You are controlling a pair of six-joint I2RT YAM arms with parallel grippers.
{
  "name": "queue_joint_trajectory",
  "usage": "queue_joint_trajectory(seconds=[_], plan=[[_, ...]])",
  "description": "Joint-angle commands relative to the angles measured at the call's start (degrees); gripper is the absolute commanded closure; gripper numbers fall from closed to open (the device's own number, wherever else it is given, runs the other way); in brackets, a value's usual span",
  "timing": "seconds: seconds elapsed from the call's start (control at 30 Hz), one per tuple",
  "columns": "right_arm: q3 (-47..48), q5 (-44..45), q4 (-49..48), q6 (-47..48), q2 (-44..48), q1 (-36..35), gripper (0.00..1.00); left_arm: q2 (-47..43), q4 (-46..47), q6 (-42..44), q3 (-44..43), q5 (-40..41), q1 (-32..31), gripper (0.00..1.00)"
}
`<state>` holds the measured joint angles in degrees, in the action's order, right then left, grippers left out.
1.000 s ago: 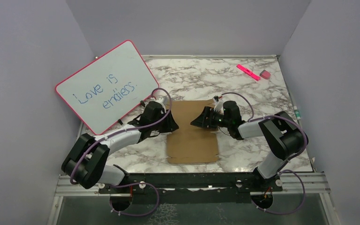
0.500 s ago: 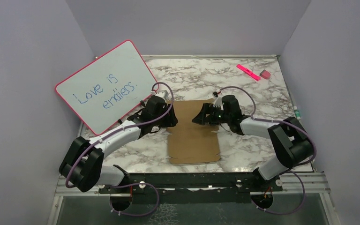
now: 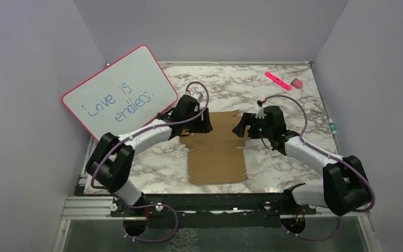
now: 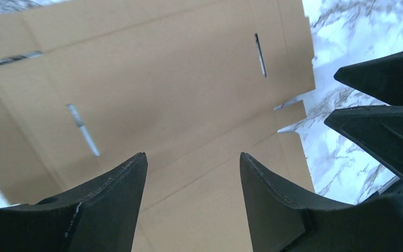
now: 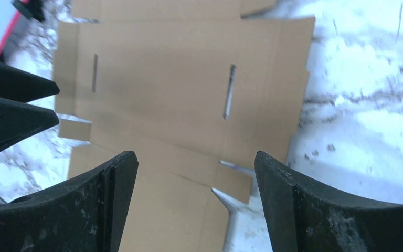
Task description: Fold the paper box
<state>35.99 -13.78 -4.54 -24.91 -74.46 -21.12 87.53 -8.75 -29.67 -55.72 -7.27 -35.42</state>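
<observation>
The paper box [image 3: 215,155] lies flat and unfolded on the marble table, a brown die-cut sheet with slots and creases. My left gripper [image 3: 205,124] hovers over its far-left edge, open, with only bare cardboard [image 4: 162,94] showing between the fingers [image 4: 110,205]. My right gripper [image 3: 240,128] faces it from the far-right edge, also open and holding nothing. In the right wrist view the sheet [image 5: 173,105] fills the gap of the right gripper [image 5: 195,154], with a side notch just inside the right finger. Each wrist view catches the other gripper's fingertips at its edge.
A pink-framed whiteboard [image 3: 118,97] with writing leans against the left wall, close behind the left arm. A pink marker [image 3: 278,81] and a small eraser [image 3: 297,83] lie at the back right. Grey walls enclose the table on three sides.
The left arm has stretched farther over the table. The left gripper moved right and away and opened wider. The right gripper drew back to the right, off the sheet's middle.
</observation>
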Motion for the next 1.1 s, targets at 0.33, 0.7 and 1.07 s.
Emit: queue_joint_trajectory(seconds=[0.33, 0.7, 1.07], plan=[[-6.03, 1.17, 0.78, -1.61, -2.23, 0.07, 0.13, 11.81, 5.84, -0.12, -2.46, -6.17, -1.41, 0.33], [-4.70, -5.39, -1.01, -2.33, -5.74, 0.06, 0.13, 13.40, 6.37, -0.21, -1.76, -5.65, -1.41, 0.32], [-2.54, -11.72, -0.50, -3.51, -3.81, 0.12, 0.13, 14.23, 7.14, -0.91, -0.69, -5.82, -1.41, 0.32]])
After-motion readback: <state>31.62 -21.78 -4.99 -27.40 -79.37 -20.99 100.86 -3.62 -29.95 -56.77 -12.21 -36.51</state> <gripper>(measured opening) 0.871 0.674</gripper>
